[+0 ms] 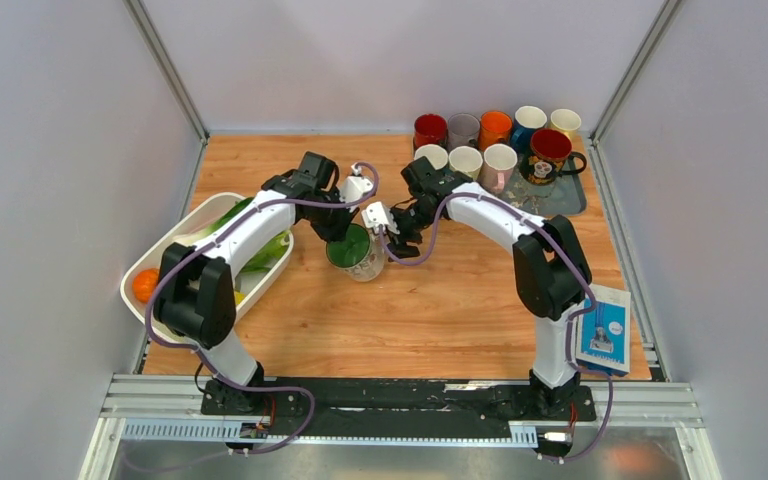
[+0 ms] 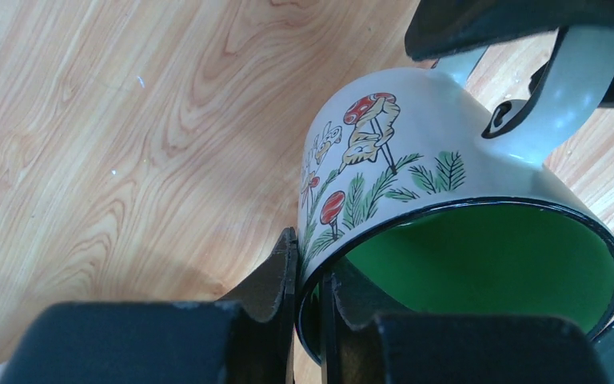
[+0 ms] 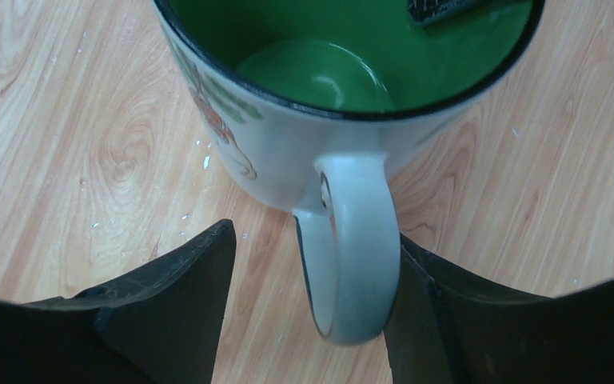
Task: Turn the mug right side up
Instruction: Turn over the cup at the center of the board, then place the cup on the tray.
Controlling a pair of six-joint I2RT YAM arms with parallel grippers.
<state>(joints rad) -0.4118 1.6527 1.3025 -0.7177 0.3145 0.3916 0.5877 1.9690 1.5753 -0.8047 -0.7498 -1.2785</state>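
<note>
The mug (image 2: 416, 144) is placed at the middle of the counter (image 1: 440, 300), mouth upward with its green inside shown; whether its base lies flat cannot be told. Its rim is pinched by the jaws of the left gripper (image 2: 308, 264), one inside and one outside. The jaws of the right gripper (image 3: 313, 236) are spread either side of the handle (image 3: 352, 248) and not clamped on it. The rim pinch is judged thin and the glaze slick, so the mug could be lost or tipped if it is released before it is seated. It could also be twisted against that pinch if the handle is squeezed off-centre. The counter is smooth pale wood, flecked with white specks and enclosed by grey walls. A tray of mugs (image 1: 572, 205) is set far right, a white tub (image 1: 175, 235) of vegetables left, and a blue box (image 1: 603, 330) near right.
</note>
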